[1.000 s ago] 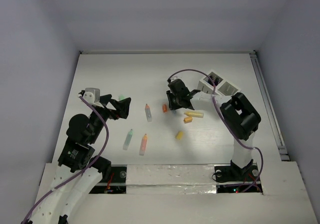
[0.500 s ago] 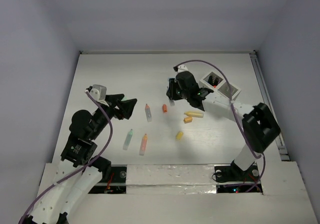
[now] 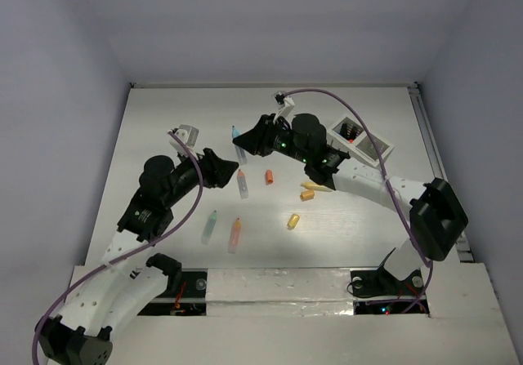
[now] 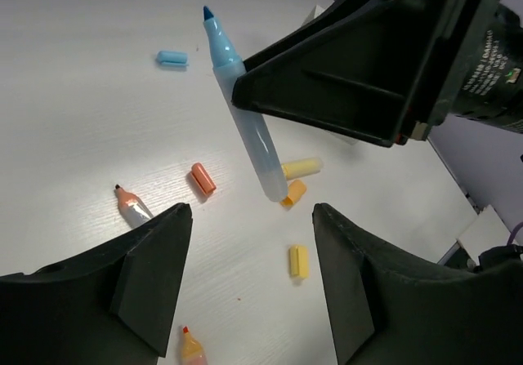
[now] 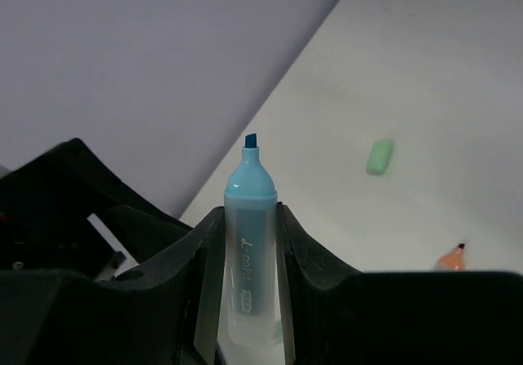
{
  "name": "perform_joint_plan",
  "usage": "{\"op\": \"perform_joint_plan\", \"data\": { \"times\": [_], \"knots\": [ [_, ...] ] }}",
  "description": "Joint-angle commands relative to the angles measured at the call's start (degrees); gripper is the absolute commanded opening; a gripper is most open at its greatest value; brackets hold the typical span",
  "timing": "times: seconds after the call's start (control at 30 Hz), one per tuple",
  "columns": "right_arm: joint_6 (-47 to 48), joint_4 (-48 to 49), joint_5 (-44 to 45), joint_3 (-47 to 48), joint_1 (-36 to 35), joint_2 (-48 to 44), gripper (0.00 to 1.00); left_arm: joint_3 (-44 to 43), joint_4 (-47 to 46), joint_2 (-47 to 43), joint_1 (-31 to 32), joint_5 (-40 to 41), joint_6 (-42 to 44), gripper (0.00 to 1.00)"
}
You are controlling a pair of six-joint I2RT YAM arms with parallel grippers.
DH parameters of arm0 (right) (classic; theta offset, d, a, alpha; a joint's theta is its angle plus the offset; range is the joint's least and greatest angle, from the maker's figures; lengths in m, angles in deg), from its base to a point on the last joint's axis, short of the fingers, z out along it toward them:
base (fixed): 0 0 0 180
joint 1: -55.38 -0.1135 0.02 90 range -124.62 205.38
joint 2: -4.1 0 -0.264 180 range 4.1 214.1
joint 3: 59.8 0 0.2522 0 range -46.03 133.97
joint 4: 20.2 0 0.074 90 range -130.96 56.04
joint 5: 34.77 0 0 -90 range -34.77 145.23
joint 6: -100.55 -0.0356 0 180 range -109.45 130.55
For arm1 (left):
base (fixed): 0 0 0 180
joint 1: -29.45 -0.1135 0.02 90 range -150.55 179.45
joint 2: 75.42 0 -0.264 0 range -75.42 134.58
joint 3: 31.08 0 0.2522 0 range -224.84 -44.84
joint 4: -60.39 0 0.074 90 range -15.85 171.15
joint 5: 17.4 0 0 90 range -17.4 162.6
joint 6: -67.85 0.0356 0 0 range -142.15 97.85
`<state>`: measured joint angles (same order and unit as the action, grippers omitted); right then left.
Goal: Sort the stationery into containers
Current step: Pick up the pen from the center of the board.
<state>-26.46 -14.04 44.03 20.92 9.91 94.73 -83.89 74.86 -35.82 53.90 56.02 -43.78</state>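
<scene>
My right gripper [image 3: 250,140] is shut on an uncapped light blue highlighter [image 3: 237,145] and holds it above the table, tip pointing away from the arms. In the right wrist view the highlighter [image 5: 249,242] sits upright between the fingers [image 5: 306,251]. My left gripper [image 3: 222,170] is open and empty, just left of the highlighter and facing it. In the left wrist view the highlighter [image 4: 245,116] hangs ahead of my open left gripper [image 4: 249,218]. The white compartment box [image 3: 360,136] stands at the back right.
On the table lie an orange-tipped marker [image 3: 243,184], two orange caps [image 3: 269,176], a yellow marker [image 3: 316,186], a yellow cap [image 3: 293,220], a mint marker [image 3: 210,227] and an orange marker [image 3: 235,234]. A blue cap [image 4: 172,57] and a green cap [image 5: 380,156] lie farther back.
My right gripper has swung left and away from the box, with the blue highlighter now showing in it. My left gripper has moved right and forward toward it.
</scene>
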Motion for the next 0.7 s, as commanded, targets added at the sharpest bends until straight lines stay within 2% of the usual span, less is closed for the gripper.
{"op": "perform_joint_plan", "data": {
  "times": [0.0, 0.47, 0.67],
  "knots": [
    [-4.7, 8.8, -3.9, -0.2, -0.9, 0.2, 0.11, -3.1, -3.3, 1.2, 0.3, -1.4, -1.8, 0.58],
    [-7.9, 12.8, -4.7, -2.4, -2.6, 1.5, 0.11, -2.1, -6.3, 3.6, 0.3, -1.1, -3.9, 0.57],
    [-9.5, 15.5, -5.9, -3.8, -3.7, 1.3, 0.11, -2.2, -6.9, 5.3, 0.3, -0.8, -4.0, 0.49]
  ]
}}
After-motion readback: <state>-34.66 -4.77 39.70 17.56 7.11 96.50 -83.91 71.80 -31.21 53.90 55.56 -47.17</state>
